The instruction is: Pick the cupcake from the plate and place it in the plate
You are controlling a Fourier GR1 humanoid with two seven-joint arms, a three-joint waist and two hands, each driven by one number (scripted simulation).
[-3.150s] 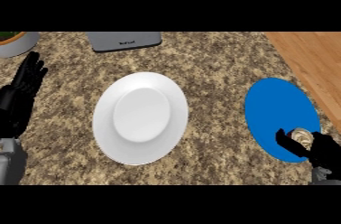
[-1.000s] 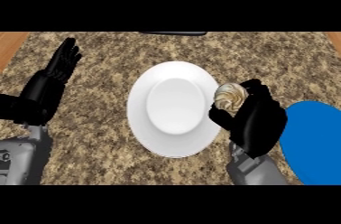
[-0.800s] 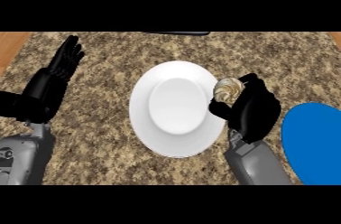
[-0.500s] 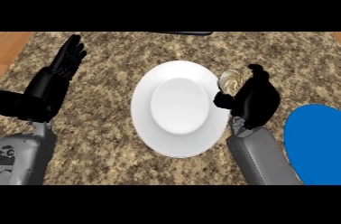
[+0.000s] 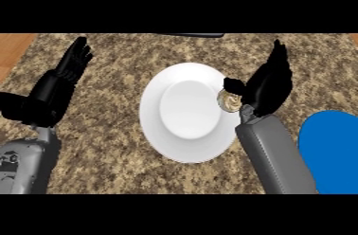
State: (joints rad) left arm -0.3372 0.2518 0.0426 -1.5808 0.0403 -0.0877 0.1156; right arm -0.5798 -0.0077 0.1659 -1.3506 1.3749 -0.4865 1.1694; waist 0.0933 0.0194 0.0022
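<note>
The black right hand (image 5: 271, 82) stands wide, its fingers straight and pointing to the far side. Only the thumb bends left, over the small pale-frosted cupcake (image 5: 228, 101). I cannot tell whether the thumb touches the cupcake.

The cupcake is at the right rim of the round white ceramic plate (image 5: 157, 130), on the sloping edge rather than in the flat middle. That is the main risk as I judge it: on the slope it could tip, or slide off onto the speckled brown stone worktop (image 5: 105, 149).

If the hand lifts away with the thumb bent over the frosting, the thumb could drag the cupcake off the rim. The grey forearm lies across the plate's near right edge, so a careless pull-back could also nudge the plate.

The round blue plate (image 5: 334, 149) lies well apart at the near right. The black left hand (image 5: 56, 87) rests open at the left, fingers up.
</note>
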